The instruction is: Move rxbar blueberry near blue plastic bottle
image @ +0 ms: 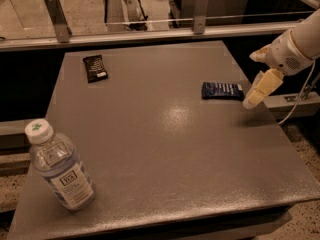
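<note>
The step in hand was the approach: the rxbar blueberry [223, 90] had not been picked up and lay flat on the desk [165, 154], well apart from the blue plastic bottle [60, 171]. It sat across the desk from the bottle, toward the far corner diagonally opposite it. The pincer [256, 93] hung farther still from the bottle, just past the bar's outer short end and slightly above the desk, touching nothing that could be seen. The pincer stood apart.

The bar's long axis ran roughly across the camera view. One short end pointed at the pincer and the other pointed back over the desk, passing well behind the bottle rather than at it. The white print faced up.

The next move likely called for bringing the pincer over the bar's middle, turned so it closed across the narrow width, then lowering onto the thin wrapper. A long diagonal carry toward the upright bottle would follow. A smaller black wrapper [95, 68] lay well behind the bottle, out of that path.
</note>
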Controlling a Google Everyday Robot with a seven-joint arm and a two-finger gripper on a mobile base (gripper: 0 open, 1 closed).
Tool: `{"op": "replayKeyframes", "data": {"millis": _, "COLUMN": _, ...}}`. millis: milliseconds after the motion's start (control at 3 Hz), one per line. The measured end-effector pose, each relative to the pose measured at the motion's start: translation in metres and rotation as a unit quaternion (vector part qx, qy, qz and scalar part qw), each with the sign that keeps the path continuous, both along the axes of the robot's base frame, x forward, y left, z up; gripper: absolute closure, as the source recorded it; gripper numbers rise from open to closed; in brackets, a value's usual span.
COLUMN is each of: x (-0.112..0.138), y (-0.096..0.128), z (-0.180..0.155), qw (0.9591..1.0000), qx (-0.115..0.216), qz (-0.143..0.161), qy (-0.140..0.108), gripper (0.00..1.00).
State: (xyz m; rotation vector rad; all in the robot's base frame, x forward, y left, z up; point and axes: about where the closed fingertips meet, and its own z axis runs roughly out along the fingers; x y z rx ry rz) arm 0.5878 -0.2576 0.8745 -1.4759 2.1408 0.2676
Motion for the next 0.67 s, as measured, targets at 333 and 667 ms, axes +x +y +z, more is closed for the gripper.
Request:
{"op": "replayKeyframes", "data": {"millis": 333, "x": 0.017, "y": 0.006, "z": -0.014, "qw": 0.9991, "qx": 0.042, "qz": 0.004, "qy": 0.012, "gripper": 0.00}}
{"op": "replayKeyframes", "data": {"millis": 667, "x": 0.030, "y": 0.017, "z": -0.026, "qw": 0.9971, "qx": 0.072, "qz": 0.011, "qy": 0.022, "gripper": 0.00}}
